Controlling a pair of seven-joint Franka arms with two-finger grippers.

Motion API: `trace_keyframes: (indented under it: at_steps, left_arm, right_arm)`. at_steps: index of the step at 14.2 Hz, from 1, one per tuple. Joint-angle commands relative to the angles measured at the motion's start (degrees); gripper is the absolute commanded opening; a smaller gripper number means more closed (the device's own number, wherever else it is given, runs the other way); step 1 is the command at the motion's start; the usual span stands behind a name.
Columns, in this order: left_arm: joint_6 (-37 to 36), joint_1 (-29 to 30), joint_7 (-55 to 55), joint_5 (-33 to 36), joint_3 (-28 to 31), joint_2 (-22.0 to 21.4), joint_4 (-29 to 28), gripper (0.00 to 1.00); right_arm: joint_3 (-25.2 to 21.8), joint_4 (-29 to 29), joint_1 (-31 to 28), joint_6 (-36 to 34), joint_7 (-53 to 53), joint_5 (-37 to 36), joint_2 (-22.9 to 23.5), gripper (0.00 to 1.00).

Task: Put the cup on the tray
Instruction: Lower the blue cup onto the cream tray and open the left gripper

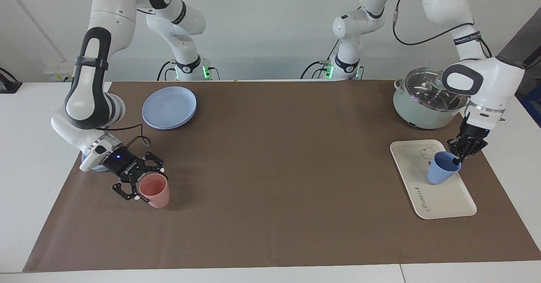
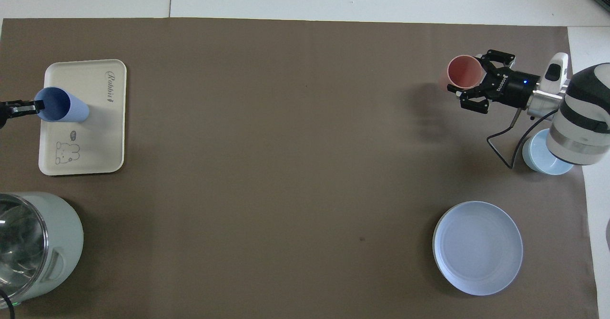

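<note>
The periwinkle-blue cup (image 1: pixel 441 174) is held just above the cream tray (image 1: pixel 444 198) near its middle, tilted slightly, mouth up. My left gripper (image 1: pixel 458 159) is shut on the cup's rim, one finger inside and one outside. In the overhead view the cup (image 2: pixel 64 110) lies over the tray (image 2: pixel 95 133), with the left gripper (image 2: pixel 31 105) at the frame's edge. My right gripper (image 1: pixel 146 185) holds a pink cup (image 1: pixel 155 192) low at the brown mat, also seen in the overhead view (image 2: pixel 463 73) with the right gripper (image 2: pixel 476 84).
A light-blue bowl (image 2: pixel 543 159) sits under the right arm's wrist, nearer the robots than the pink cup. A round blue plate (image 1: pixel 169 107) lies nearer the robots still. A pale green pot with a glass lid (image 1: pixel 424 101) stands beside the tray, nearer the robots.
</note>
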Motion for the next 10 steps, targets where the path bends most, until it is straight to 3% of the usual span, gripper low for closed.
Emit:
trace_keyframes:
  at_steps: [1, 8, 9, 10]
  left_arm:
    - [0.2, 0.9, -3.1, -1.9, -0.7, 0.1, -0.8, 0.0]
    - [-5.1, 1.4, -7.9, -1.9, -0.7, -0.4, -0.6, 0.0]
    - [-5.7, 1.5, -7.9, -1.9, -0.6, -0.4, -0.6, 0.0]
    - [-5.5, 1.5, -8.0, -1.9, -0.6, -0.3, -0.2, 0.01]
  right_arm:
    - [0.7, -3.0, -2.5, -2.4, -3.1, 2.8, -0.9, 0.0]
    - [0.7, -5.1, -2.8, -3.0, -8.1, 7.6, -0.2, 0.0]
    - [0.7, -5.1, -2.9, -2.9, -8.1, 7.6, -0.2, 0.18]
    - [0.6, -5.1, -2.9, -3.0, -8.1, 7.5, -0.2, 0.9]
